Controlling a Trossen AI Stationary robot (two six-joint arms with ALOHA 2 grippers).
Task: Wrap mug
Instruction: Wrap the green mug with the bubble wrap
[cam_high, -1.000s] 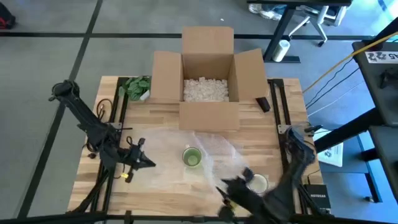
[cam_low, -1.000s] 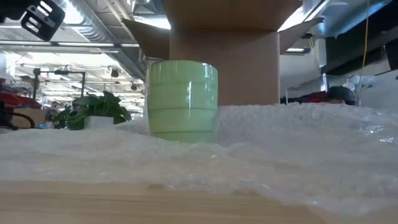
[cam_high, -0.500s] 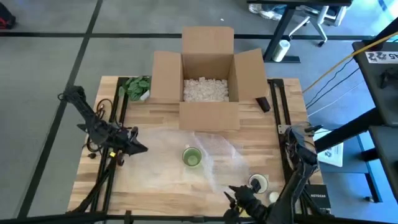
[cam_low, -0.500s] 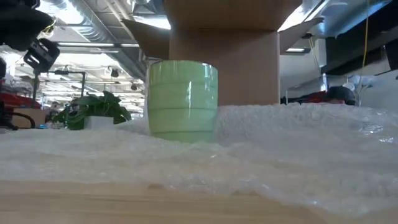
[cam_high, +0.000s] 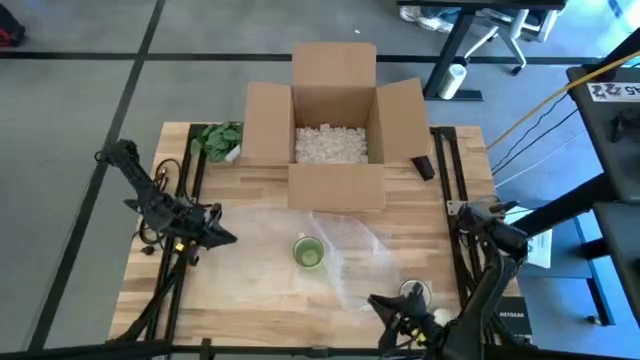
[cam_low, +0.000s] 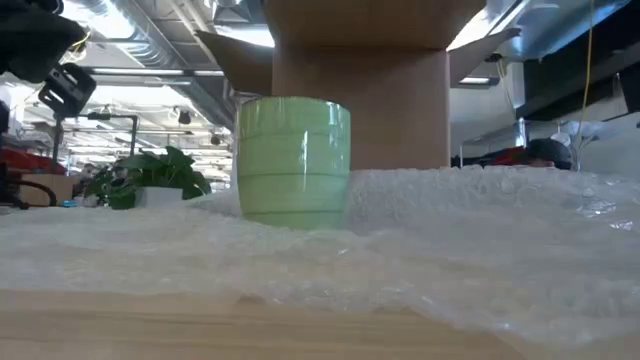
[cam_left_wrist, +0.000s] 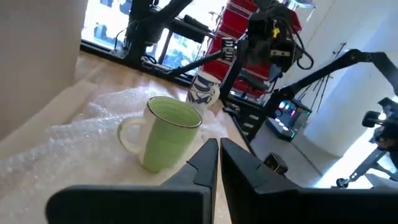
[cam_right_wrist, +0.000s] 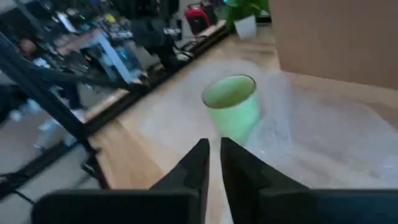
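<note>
Retreating right pincer (cam_high: 378, 302), closed, empty | left pincer (cam_high: 228, 238) closed, unmoved | mug (cam_high: 309, 254) unmoved

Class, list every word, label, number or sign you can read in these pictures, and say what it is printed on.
None can be read for certain.
White sign, right edge of high view: dark marks, too small.
Dark box by the table's right corner: pale lettering, too blurred.
Mug, cardboard box: no print visible.

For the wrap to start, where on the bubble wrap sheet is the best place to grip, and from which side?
Probably the bubble wrap sheet's loose edge near the right gripper, approached low from the table's front. The green mug stands upright on the sheet's left part, pinning it, while the right part lies free and rumpled, so a raised fold there should pinch easily. The left gripper waits left of the mug.
</note>
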